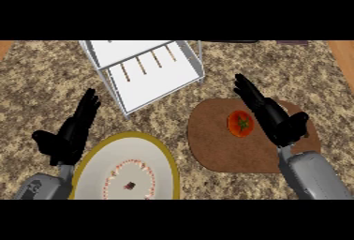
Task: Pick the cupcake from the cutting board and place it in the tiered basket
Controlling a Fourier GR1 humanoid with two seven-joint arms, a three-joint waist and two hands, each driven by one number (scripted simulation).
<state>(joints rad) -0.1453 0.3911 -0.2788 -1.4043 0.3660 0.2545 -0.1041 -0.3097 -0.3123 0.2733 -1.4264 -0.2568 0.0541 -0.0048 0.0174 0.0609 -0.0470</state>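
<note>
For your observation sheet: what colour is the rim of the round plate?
The plate has a yellow rim, seen in the head view.

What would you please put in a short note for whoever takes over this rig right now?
Left hand: open, fingers straight, resting at the left by the yellow-rimmed plate, holding nothing.
Right hand: open, fingers straight, over the cutting board, just right of the red, tomato-like item with a green top; not gripping it.
That item is the only thing visible on the board; no obvious cupcake shows there.
Tiered basket: at the top centre, nothing visible in it.
Done: nothing picked or placed yet.
Left: grasp the cupcake, carry it to the basket, release.
</note>
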